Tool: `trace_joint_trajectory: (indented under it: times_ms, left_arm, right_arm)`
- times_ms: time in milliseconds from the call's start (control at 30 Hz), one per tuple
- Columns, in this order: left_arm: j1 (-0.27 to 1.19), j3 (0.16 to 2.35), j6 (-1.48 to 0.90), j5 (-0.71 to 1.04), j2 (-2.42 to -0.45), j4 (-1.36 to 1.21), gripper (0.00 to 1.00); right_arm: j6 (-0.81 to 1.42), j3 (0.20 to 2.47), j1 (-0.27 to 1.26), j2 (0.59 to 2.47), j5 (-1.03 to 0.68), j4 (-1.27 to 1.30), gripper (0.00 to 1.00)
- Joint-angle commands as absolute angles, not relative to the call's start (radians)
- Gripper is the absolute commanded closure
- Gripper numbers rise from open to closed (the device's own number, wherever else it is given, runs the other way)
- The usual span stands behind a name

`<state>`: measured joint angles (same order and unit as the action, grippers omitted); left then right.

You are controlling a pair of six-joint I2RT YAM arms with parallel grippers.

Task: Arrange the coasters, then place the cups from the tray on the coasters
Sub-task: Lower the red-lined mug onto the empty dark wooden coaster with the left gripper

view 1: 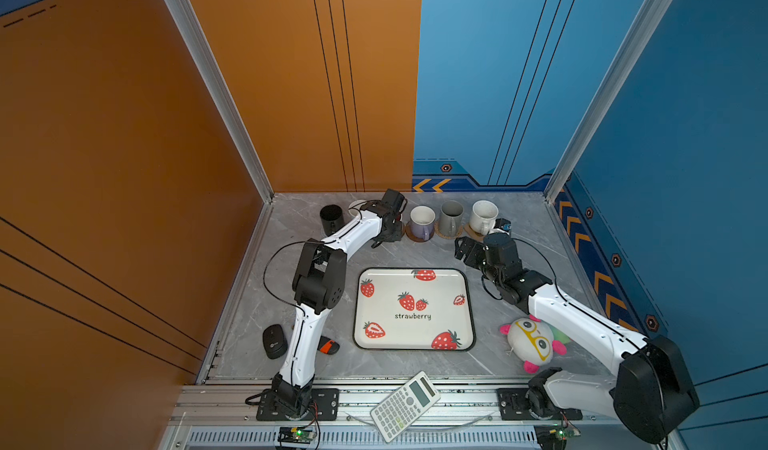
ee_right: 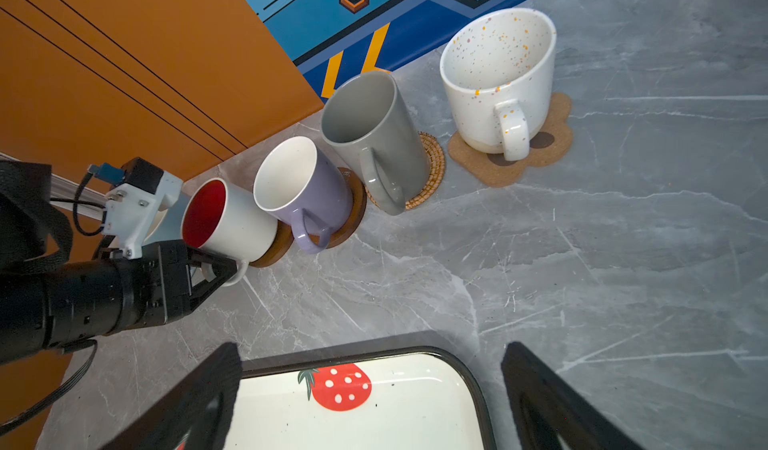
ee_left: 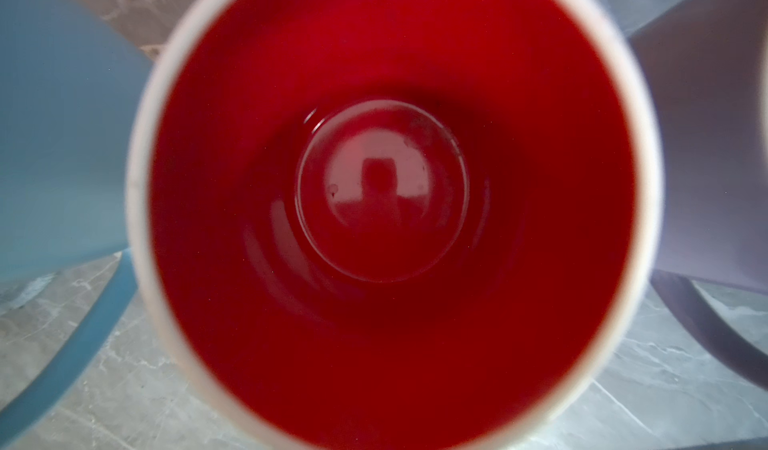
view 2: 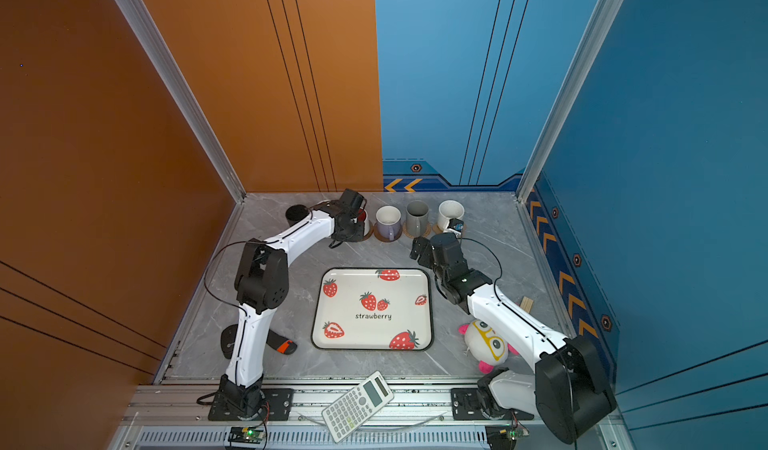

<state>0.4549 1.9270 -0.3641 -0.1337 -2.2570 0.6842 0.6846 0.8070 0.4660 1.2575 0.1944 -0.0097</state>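
Note:
The white cup with red inside (ee_right: 232, 219) stands on a brown disc coaster (ee_right: 276, 248). My left gripper (ee_right: 226, 271) is shut on its handle, and the left wrist view looks straight down into its red inside (ee_left: 382, 178). To its right stand the lavender cup (ee_right: 307, 190) on a brown disc (ee_right: 353, 203), the grey cup (ee_right: 374, 136) on a tan woven round (ee_right: 432, 165), and the speckled cup (ee_right: 494, 78) on the paw-shaped mat (ee_right: 548, 153). The light blue cup (ee_left: 54, 136) and the black cup (view 1: 331, 218) stand to its left. My right gripper (ee_right: 370, 398) hangs open over the far right corner of the tray (view 1: 415, 331), which holds nothing.
A calculator (view 1: 405, 406) lies on the front rail. A plush toy (view 1: 532, 340) sits under the right arm. A black mouse (view 1: 274, 341) and a black-and-orange object (view 1: 328, 346) lie front left. The cup row runs close along the back wall.

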Motion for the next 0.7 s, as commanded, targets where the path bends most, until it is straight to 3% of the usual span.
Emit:
trace_joint_trajectory:
  times_ms: [0, 667]
  left_arm:
    - [0.441, 1.983, -0.376, -0.163, -2.255, 0.663, 1.00]
    - [0.434, 2.014, -0.380, -0.158, -2.296, 0.681, 1.00]
  right_arm:
    - [0.675, 0.788, 0.462, 1.223, 0.179, -0.029, 0.03]
    - [0.676, 0.784, 0.453, 1.223, 0.173, -0.031, 0.04]
